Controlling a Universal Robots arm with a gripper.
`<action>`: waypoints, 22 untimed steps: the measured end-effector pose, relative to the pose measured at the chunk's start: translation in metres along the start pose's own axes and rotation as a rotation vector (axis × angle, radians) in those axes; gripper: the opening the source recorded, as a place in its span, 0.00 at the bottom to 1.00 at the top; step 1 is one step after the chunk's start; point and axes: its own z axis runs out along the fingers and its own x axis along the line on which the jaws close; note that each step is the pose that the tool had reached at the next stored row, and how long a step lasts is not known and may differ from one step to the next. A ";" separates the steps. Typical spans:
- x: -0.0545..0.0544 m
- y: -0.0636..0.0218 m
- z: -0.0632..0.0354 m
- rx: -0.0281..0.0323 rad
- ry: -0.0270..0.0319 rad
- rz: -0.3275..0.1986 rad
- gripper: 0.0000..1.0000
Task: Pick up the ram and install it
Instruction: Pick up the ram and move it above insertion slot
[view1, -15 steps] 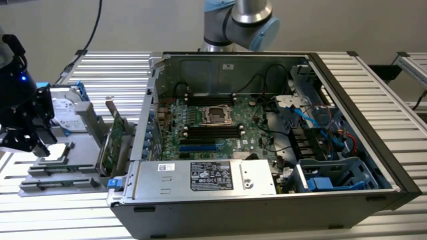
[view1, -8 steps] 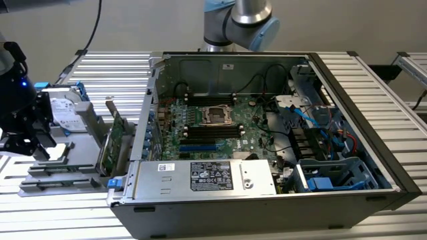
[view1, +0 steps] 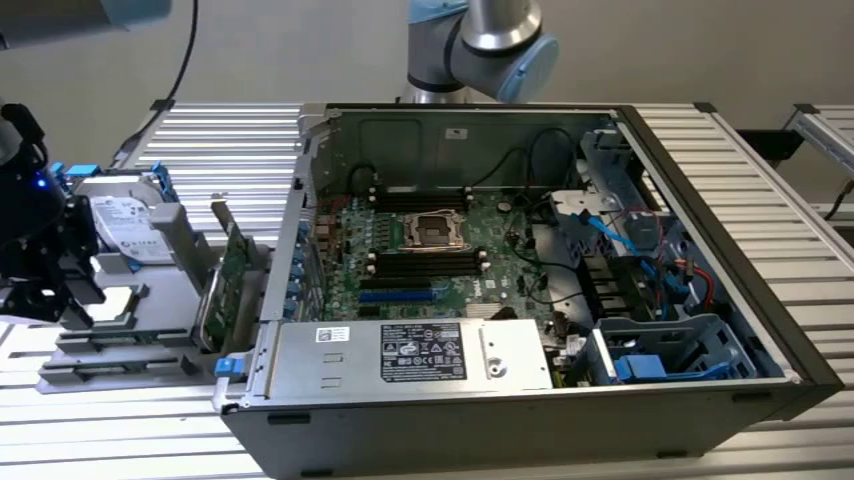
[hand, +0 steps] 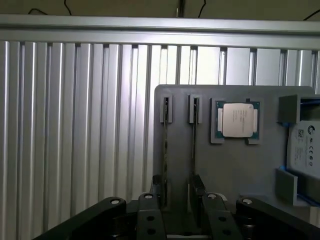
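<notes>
Hand (hand: 177, 200) part open above the grey tray (hand: 235, 170); the ram (hand: 166, 145) sits in its tray slot.

Exterior view: the open computer case (view1: 534, 250) lies on the slatted bench (view1: 200, 130) just beside the tray, which carries a hard drive (view1: 127, 225) and an upright green card (view1: 234, 270) at its case-side edge. Wrist view: the ram stands on edge, a second stick (hand: 194, 145) in the neighbouring slot, a processor (hand: 237, 120) in a pocket beyond; bare bench slats border the tray.
</notes>
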 end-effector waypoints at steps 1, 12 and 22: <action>0.000 0.0021 0.0020 0.0002 -0.0001 -0.001 0.36; 0.005 0.0030 0.0224 0.0003 -0.0002 -0.003 0.36; 0.008 -0.0040 0.0405 0.0005 -0.0002 -0.004 0.36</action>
